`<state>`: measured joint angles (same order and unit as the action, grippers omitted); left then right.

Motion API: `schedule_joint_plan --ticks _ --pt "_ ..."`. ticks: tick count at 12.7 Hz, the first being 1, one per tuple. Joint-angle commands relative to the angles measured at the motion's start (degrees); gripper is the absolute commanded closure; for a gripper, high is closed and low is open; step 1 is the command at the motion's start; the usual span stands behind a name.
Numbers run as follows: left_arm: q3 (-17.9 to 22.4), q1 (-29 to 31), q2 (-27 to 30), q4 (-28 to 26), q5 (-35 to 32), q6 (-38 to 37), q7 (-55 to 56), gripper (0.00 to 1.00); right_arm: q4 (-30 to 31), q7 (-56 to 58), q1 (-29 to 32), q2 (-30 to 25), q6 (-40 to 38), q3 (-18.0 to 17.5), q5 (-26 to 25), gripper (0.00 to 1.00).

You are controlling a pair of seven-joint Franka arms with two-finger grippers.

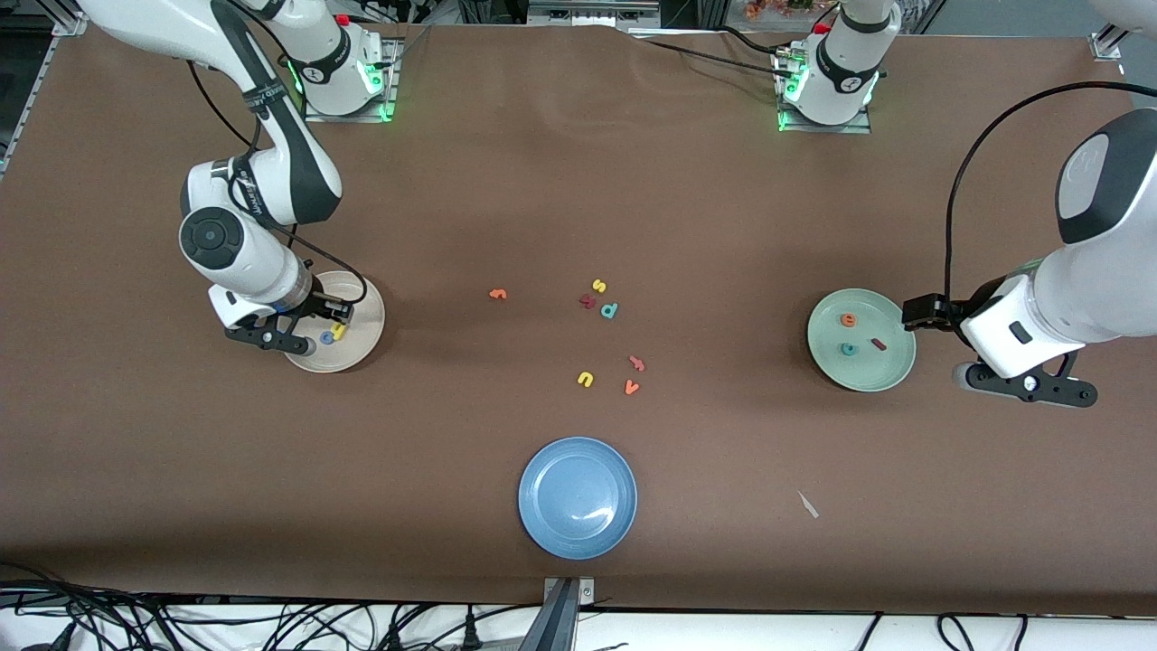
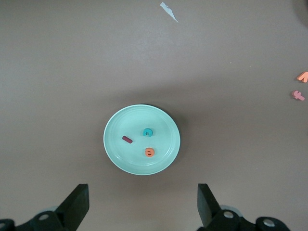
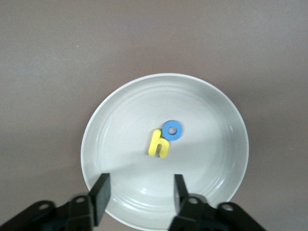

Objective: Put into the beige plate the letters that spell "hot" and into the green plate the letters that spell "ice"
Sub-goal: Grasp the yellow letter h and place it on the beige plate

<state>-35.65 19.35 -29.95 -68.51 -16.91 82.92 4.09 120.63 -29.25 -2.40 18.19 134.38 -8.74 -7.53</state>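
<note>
The beige plate (image 1: 362,348) lies at the right arm's end of the table with the yellow h (image 1: 338,332) and the blue o (image 1: 325,338) touching each other in it. My right gripper (image 1: 336,314) hangs over this plate, open and empty; in the right wrist view the h (image 3: 158,143) and o (image 3: 172,130) lie just past its fingertips (image 3: 102,185). The green plate (image 1: 890,366) holds the orange e (image 1: 848,319), teal c (image 1: 848,349) and dark red i (image 1: 878,344). My left gripper (image 1: 920,312) is open beside that plate. An orange letter, seemingly the t (image 1: 497,293), lies mid-table.
Loose letters sit mid-table: a yellow s (image 1: 598,286), a teal one (image 1: 609,310), a dark red one (image 1: 587,301), a yellow u (image 1: 585,379), a pink one (image 1: 637,363) and an orange v (image 1: 631,387). A blue plate (image 1: 542,524) lies near the front edge, with a white scrap (image 1: 808,504) toward the left arm's end.
</note>
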Motion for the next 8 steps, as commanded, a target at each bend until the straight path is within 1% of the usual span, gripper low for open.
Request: schedule_joint_plan --ticks 1,2,3,5,7,8 --pt "-0.21 0.43 0.24 0.4 0.83 -1.0 -0.92 0.01 1.8 -5.7 -0.5 -2.19 0.8 -2.49 1.9 0.04" --pt "-0.21 0.51 0.24 0.4 0.83 -0.91 -0.92 0.01 1.71 -10.78 -0.67 -1.84 1.06 -4.77 2.51 0.04" --pt "-0.21 0.78 0.24 0.31 0.83 -0.91 -0.92 0.01 1.62 -16.48 -2.42 -1.41 2.37 -6.19 2.78 0.04" --pt "-0.21 0.78 0.24 0.22 0.83 -0.74 -1.01 0.02 1.45 -26.25 -8.91 0.0 5.62 -6.2 3.4 0.04" --pt "-0.21 0.78 0.24 0.22 0.83 -0.74 -0.92 0.02 1.36 -35.74 -12.79 2.89 10.44 -6.2 3.49 0.04" --pt "-0.21 0.78 0.24 0.22 0.83 -0.74 -0.92 0.01 1.36 -38.14 -14.54 3.95 11.95 -6.2 3.4 0.04"
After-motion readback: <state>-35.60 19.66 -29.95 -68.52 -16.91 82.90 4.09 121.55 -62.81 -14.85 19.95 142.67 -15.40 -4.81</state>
